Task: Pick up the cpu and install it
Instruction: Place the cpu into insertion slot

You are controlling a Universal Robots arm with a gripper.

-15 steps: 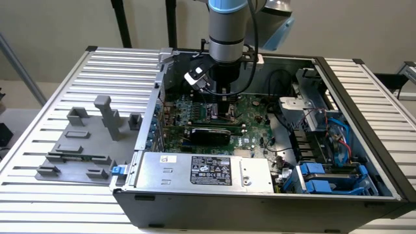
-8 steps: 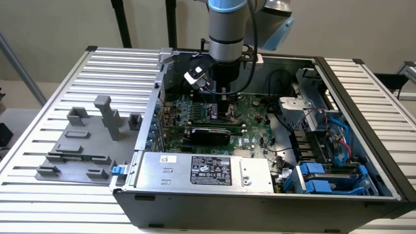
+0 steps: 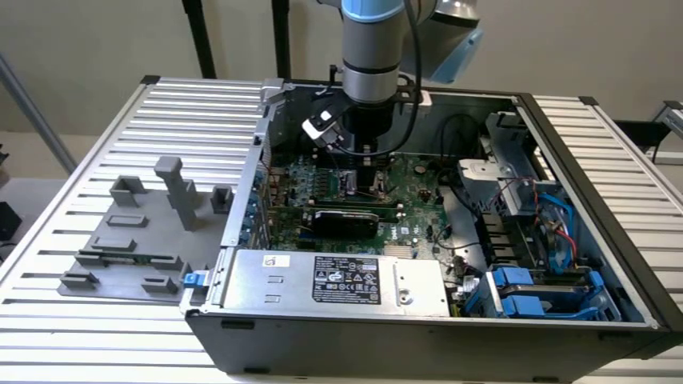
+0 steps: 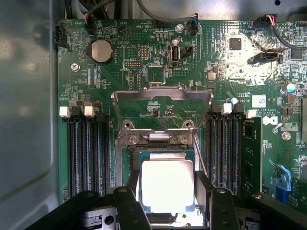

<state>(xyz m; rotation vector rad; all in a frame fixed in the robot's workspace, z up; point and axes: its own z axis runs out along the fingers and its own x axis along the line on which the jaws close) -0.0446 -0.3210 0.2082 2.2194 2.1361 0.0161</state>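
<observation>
The cpu point(image 4: 167, 184), a pale silver square with a thin green rim, sits low over the open socket point(image 4: 129, 158) on the green motherboard point(image 4: 144, 48). My gripper point(image 4: 168, 188) straddles it, with one black finger point(image 4: 132, 191) against one side edge and the other against the opposite edge, so it is shut on the chip. The socket's metal load plate point(image 4: 162, 98) is swung open, away from the chip. In the exterior view my gripper point(image 3: 363, 156) reaches down inside the open computer case point(image 3: 597, 264) over the motherboard point(image 3: 417, 200).
Memory slots point(image 4: 86, 153) flank the socket on both sides. A silver power supply box point(image 3: 331, 280) lies along the case's front wall. Blue drive bays point(image 3: 533, 288) and cables fill the exterior view's right. A grey fixture point(image 3: 139, 240) stands on the slatted table outside the case.
</observation>
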